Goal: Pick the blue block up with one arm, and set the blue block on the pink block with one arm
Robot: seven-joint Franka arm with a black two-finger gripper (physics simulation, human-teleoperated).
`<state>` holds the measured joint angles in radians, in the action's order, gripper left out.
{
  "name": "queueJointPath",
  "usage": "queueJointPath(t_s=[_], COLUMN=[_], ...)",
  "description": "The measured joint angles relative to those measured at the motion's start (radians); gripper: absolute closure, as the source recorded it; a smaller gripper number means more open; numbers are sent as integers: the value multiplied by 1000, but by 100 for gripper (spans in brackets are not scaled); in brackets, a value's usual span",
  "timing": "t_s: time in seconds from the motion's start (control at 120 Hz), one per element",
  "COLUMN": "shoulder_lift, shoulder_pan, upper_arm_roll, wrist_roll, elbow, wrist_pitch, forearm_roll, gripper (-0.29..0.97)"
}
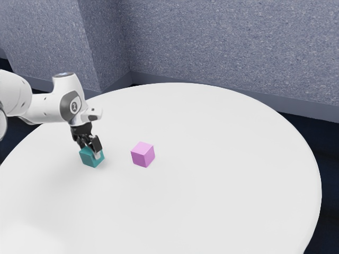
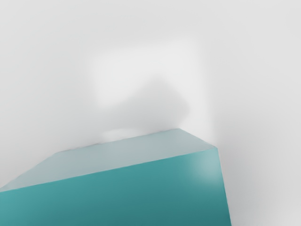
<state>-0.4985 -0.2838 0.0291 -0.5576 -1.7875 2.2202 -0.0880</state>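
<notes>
I am seeing my gripper (image 1: 91,150) clamping the blue block (image 1: 89,159) from two sides. It is sitting on the table (image 1: 222,174) - the pink block (image 1: 142,154) lying apart at its 3 o'clock.

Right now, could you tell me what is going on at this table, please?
A single robot arm holds its gripper right down at the blue block, which seems to rest on the round white table. The wrist view shows that block close under the hand. The pink block stands apart, toward the exterior view's right, with nothing on it, so the stacking is not yet done.
</notes>
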Motion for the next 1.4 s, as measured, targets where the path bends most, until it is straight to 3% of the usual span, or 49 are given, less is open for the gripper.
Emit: queueJointPath(t_s=[0.733, 0.992, 1.4], shoulder_lift=[-44, -45, -40], shoulder_pan=[0, 1, 2], upper_arm_roll=[0, 0, 0], wrist_roll=[68, 79, 91], elbow=[38, 38, 38], wrist_pitch=[-23, -22, -22], forearm_roll=[-2, -4, -5], gripper=[2, 18, 26])
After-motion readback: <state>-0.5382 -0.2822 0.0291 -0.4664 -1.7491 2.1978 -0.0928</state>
